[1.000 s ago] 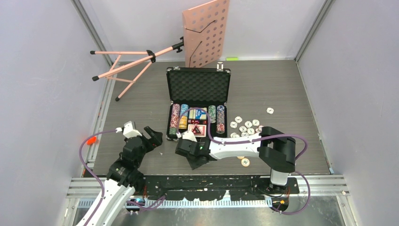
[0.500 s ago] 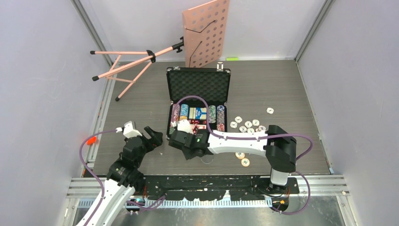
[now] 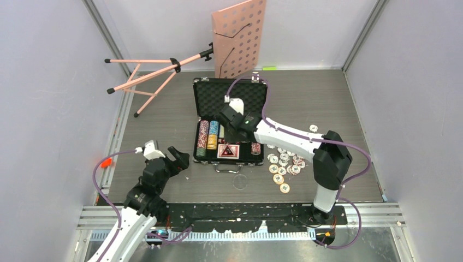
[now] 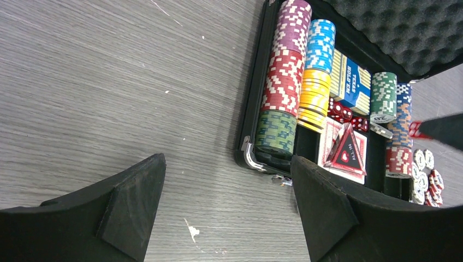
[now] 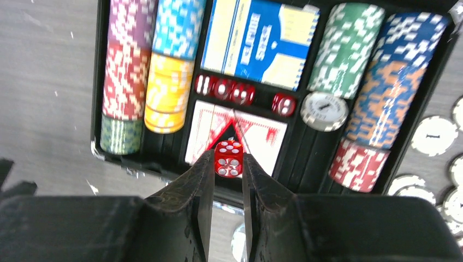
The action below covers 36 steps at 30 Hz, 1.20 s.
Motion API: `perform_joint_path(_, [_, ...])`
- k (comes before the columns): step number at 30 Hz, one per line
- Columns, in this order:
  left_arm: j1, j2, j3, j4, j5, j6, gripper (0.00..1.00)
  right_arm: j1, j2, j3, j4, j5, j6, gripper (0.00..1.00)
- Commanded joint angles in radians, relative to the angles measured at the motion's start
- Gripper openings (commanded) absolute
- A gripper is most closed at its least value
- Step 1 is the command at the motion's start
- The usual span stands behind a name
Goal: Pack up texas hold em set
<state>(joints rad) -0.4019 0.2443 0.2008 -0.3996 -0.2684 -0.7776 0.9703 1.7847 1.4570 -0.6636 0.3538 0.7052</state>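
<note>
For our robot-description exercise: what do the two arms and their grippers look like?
The left arm and right arm have white links, black joints and a looping purple cable each. The left gripper and right gripper have matte black, wedge-shaped fingers.

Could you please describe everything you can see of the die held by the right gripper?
The die is a small red cube with white pips, two faces showing to the wrist camera. The right gripper pinches it on opposite sides at the fingertips, clear of everything else. It hangs over the open case, seen against the red deck.
</note>
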Motion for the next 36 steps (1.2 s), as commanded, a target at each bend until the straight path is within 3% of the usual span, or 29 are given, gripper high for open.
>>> perform_joint_path(1, [-0.002, 0.014, 0.0, 0.055, 0.006, 0.014, 0.87, -0.042, 0.021, 0.08, 0.037, 0.036, -0.019, 0.05])
perform_joint_path(26, [-0.002, 0.016, -0.001, 0.059, 0.011, 0.018, 0.87, -0.105, 0.207, 0.1, 0.035, 0.031, 0.032, 0.05])
perform_joint_path(36, [-0.002, 0.013, -0.001, 0.059, 0.011, 0.018, 0.87, -0.107, 0.228, 0.088, 0.035, 0.018, 0.052, 0.1])
